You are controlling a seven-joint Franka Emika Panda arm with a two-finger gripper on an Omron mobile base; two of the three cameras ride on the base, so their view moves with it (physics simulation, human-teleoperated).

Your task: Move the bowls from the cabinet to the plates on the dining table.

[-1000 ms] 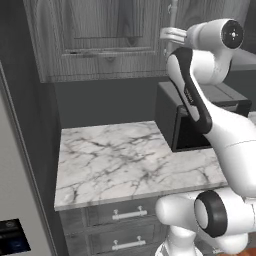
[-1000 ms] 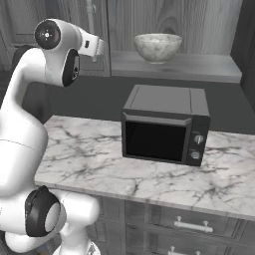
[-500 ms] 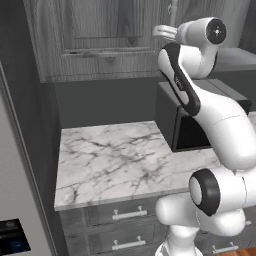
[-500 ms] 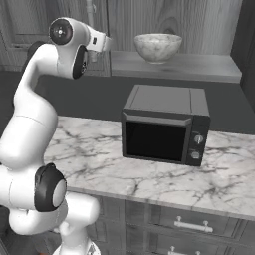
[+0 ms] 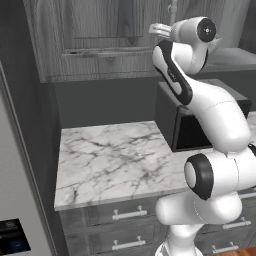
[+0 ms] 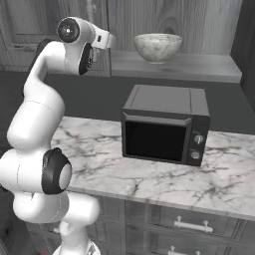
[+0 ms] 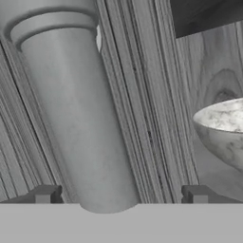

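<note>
Left of marble bowl, gripper stood spread wide, empty, close against silver bar handle of cabinet. Bowl sat on open cabinet shelf, above microwave. Judged: reach must shift rightward toward bowl.
</note>
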